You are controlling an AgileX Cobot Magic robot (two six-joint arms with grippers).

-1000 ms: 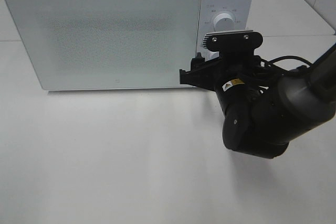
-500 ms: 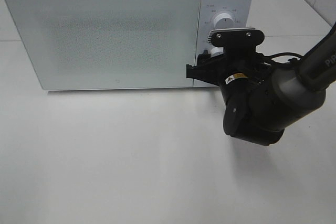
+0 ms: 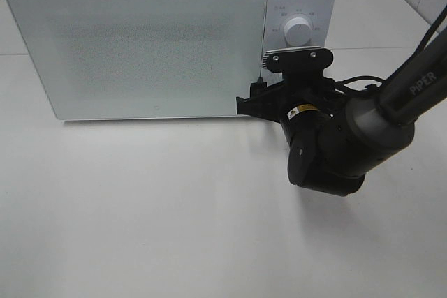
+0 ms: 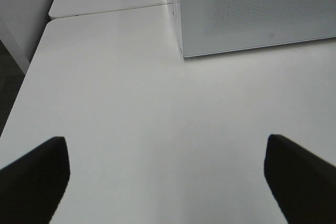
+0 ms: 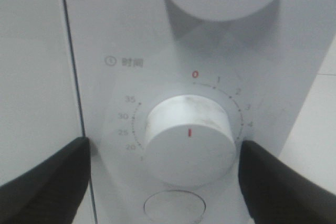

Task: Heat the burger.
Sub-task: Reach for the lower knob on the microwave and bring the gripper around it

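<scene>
While your right gripper (image 5: 164, 144) spreads its jaws wide either side of the timer knob (image 5: 190, 139) on the microwave (image 3: 140, 47), gripping nothing, your left gripper (image 4: 165, 140) hangs above the table (image 4: 131, 87), jaws wide and empty.

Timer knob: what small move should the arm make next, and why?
Probably ease the right gripper forward and close on the timer knob: its open jaws flank it, the pointer reads zero, and the door is shut.
</scene>
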